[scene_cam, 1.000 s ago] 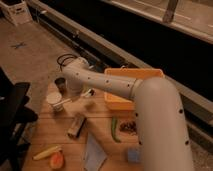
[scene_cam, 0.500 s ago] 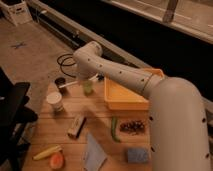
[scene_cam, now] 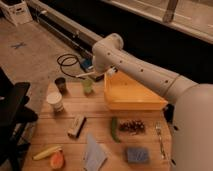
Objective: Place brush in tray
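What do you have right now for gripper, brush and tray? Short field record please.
gripper: above the table's far edge, by the tray's far left corner as seen; jaws shut on the brush
brush: appears held, roughly level, off the table, head end over the tray's left side
tray: yellow, on the table, no brush inside
green cup: just below the gripper

Arm (scene_cam: 145, 70) extends from lower right toward upper left, bent sharply down at the wrist. Gripper (scene_cam: 106, 71) hangs below the bend (jaws closed on the brush (scene_cam: 89, 75)).
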{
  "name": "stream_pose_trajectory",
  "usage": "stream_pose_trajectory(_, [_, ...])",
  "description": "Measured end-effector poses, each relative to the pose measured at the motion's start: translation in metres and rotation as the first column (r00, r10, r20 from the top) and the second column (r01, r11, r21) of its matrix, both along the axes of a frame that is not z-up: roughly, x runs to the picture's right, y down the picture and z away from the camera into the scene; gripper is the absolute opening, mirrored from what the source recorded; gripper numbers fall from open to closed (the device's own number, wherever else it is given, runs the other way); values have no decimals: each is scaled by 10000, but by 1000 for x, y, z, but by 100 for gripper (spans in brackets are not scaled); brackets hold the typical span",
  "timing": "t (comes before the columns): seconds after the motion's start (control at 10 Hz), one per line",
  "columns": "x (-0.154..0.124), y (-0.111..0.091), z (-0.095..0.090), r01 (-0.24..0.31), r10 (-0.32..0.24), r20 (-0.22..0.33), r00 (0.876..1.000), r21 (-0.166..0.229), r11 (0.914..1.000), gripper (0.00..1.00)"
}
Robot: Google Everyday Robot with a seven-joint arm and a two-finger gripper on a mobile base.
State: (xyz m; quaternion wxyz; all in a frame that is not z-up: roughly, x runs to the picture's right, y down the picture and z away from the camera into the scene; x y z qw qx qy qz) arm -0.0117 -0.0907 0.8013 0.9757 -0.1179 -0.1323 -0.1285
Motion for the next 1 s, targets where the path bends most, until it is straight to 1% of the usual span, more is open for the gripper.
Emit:
stream_pose_trajectory(0.1, [32,0,0,-370,369,-351,9987,-38,9993,0])
stream_pose_trajectory(0.2, [54,2,1,-740,728,-546,9959,-205,9970,0])
stream_pose_trajectory(0.3, [62,4,2,-866,847,-623,9945,-276,9959,0])
stream_pose_trajectory(0.5, [57,4,1,-842,824,-561,9950,-298,9960,0])
stream_pose_trajectory(0.6, [60,4,1,-865,847,-595,9946,-288,9958,0])
stream_pose_trajectory(1.0, [57,5,2,-852,833,-565,9949,-321,9958,0])
